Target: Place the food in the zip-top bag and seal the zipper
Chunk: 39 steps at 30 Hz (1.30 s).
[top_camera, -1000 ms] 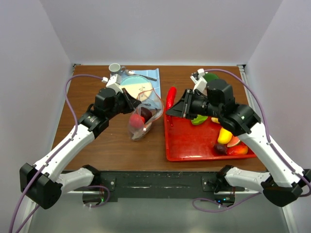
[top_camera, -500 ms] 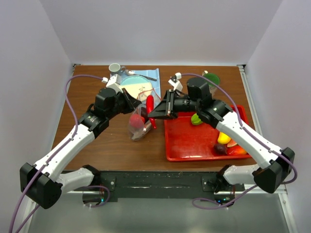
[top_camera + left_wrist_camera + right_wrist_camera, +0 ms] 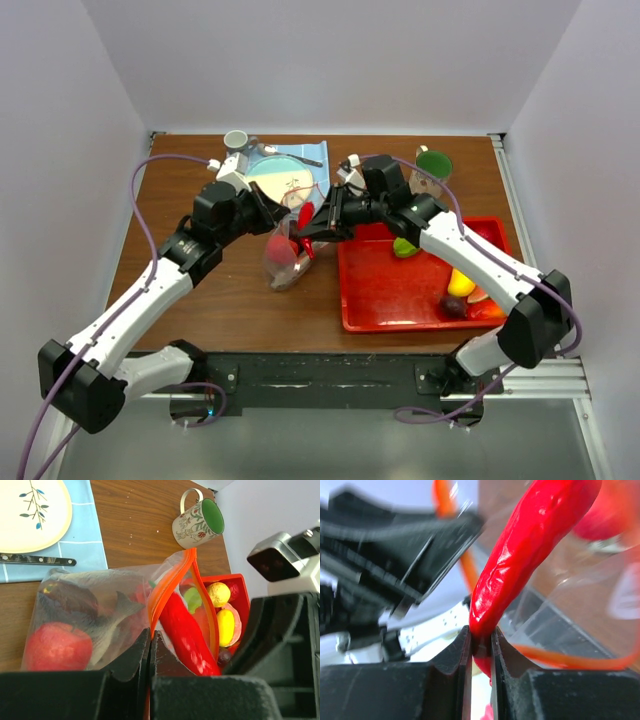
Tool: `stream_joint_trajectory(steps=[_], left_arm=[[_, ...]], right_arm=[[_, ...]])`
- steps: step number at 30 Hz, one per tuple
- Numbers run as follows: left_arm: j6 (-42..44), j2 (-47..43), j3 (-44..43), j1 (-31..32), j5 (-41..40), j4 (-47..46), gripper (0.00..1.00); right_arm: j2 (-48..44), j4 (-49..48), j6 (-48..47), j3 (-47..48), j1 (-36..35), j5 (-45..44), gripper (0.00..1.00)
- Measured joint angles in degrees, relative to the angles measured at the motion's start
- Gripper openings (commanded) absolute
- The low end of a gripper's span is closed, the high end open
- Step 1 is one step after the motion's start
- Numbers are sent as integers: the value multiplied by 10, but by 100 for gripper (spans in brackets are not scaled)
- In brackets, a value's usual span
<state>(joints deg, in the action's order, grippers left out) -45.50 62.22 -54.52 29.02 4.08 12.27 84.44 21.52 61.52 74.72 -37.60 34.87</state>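
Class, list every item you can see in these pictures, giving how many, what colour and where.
table: 1, brown wood, under everything
placemat: 1, light blue, far centre
plate: 1, cream, on the placemat
knife: 1, dark, on the placemat
small cup: 1, grey-white, far edge
mug: 1, patterned, green inside, beyond the tray
tray: 1, red, right side
loose food: at least four, green, yellow, orange-red, dark purple, in tray
zip-top bag: 1, clear, orange-red zipper, left of tray
bagged food: at least three, red, dark purple and grey, inside bag
red pepper: 1, red, at bag mouth
left tool: 1, black, shut on bag's rim
right tool: 1, black, shut on red pepper
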Motion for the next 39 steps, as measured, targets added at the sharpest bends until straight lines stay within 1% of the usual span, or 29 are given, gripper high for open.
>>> stream_joint_trajectory(steps=[2,3,4,6,7,11,13,15,17,18,20,22,23,25,27,29,30,32,34,39], left_arm=[[0,-4,0,0,0,0,0],[-2,-6,0,0,0,0,0],[-3,-7,1,0,0,0,0],[-5,-7,1,0,0,0,0],[-5,-7,2,0,1,0,0],[-7,-7,7,0,2,-1,0],[-9,-7,7,0,1,-1,0],[-9,-7,8,0,1,-2,0],[-9,-7,8,0,-1,-2,0],[-8,-7,8,1,-7,-2,0],[-4,-8,7,7,-27,2,0],[3,-14,7,17,-51,10,0],[8,-17,6,20,-59,14,0],[17,-20,-7,23,-63,30,0],[22,-17,-21,25,-64,36,0],[26,-17,-24,25,-63,36,0],[27,-17,-24,25,-61,36,0],[29,-17,-24,25,-58,38,0],[32,-17,-24,25,-56,38,0],[33,-17,-24,25,-50,40,0]], right_arm=[[7,23,-8,16,7,-25,49],[13,41,-16,33,10,-45,52],[16,49,-17,44,12,-56,61],[27,61,-27,72,13,-76,69],[33,64,-31,86,12,-85,70],[44,91,-53,117,4,-118,70],[38,120,-71,124,-1,-150,70],[19,153,-91,125,-3,-196,70],[-18,198,-114,125,-4,-264,73],[-42,214,-125,120,-4,-302,76],[-103,241,-143,97,-2,-376,79],[-155,249,-154,55,8,-426,79],[-171,257,-158,33,18,-442,79],[-195,251,-167,-31,61,-449,80],[-183,243,-171,-94,114,-454,83],[-139,231,-174,-144,150,-459,86],[-117,225,-174,-159,158,-459,89],[-71,215,-170,-183,165,-461,92],[-45,199,-162,-193,166,-464,95],[-40,133,-132,-207,176,-481,99]])
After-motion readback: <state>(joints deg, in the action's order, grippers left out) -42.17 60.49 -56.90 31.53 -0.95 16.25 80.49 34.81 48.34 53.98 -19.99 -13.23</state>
